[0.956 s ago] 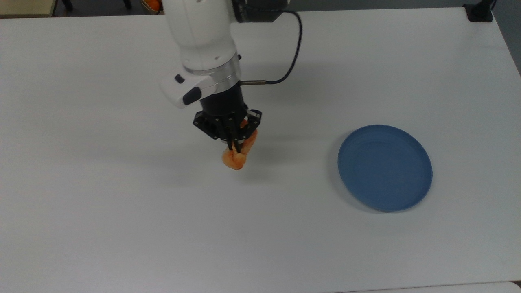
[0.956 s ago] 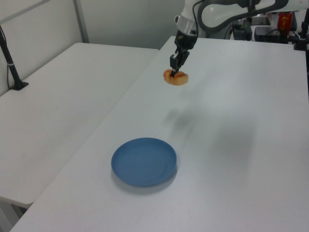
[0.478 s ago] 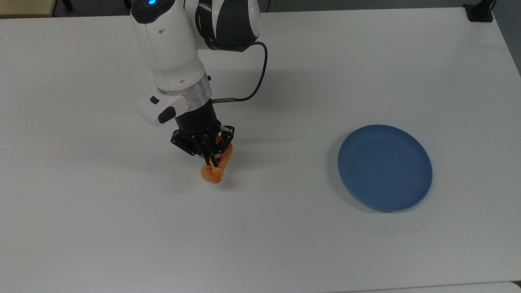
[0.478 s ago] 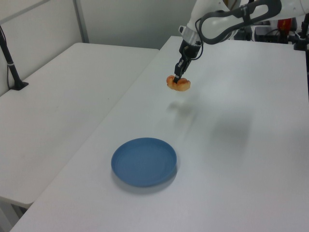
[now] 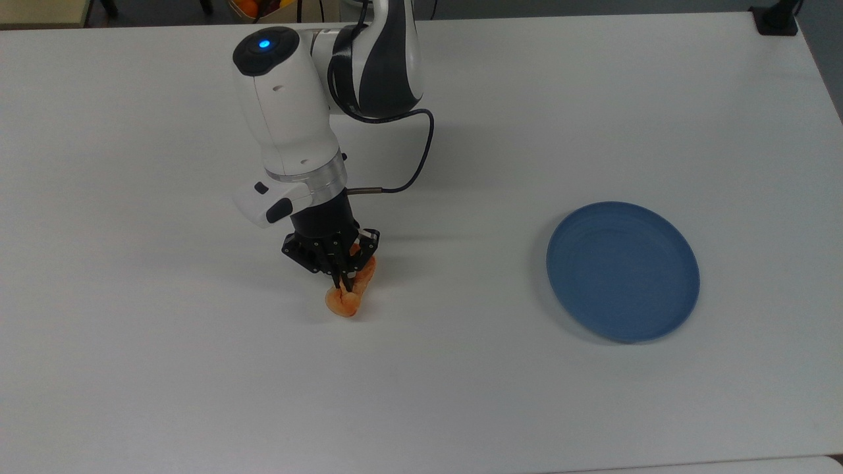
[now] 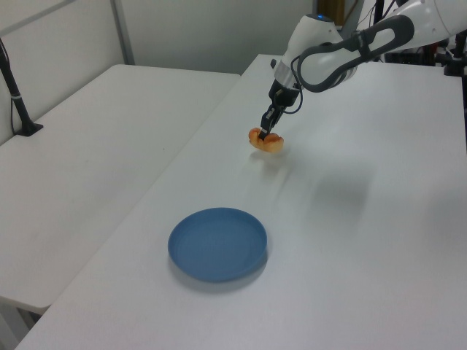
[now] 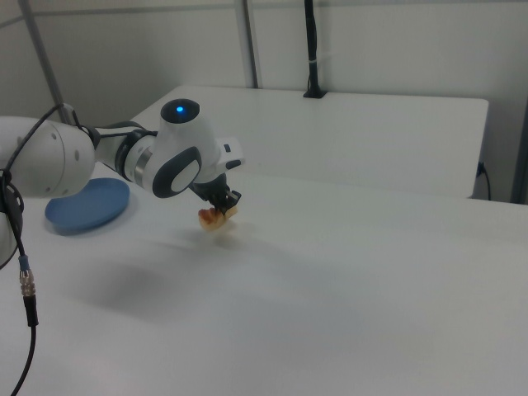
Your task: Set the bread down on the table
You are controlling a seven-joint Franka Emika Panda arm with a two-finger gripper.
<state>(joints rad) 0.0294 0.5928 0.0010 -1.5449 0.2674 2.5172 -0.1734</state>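
We have lowered the bread (image 5: 345,299) — clamped in the end effector (image 5: 344,284) — almost onto the desk (image 5: 593,99), well apart from the blue plate (image 5: 623,271); release looks near.

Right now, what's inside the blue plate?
The blue plate has nothing inside; its whole bowl shows bare. The bread is away from it, pinched in the gripper low over the white table. What lies beneath the plate is covered.
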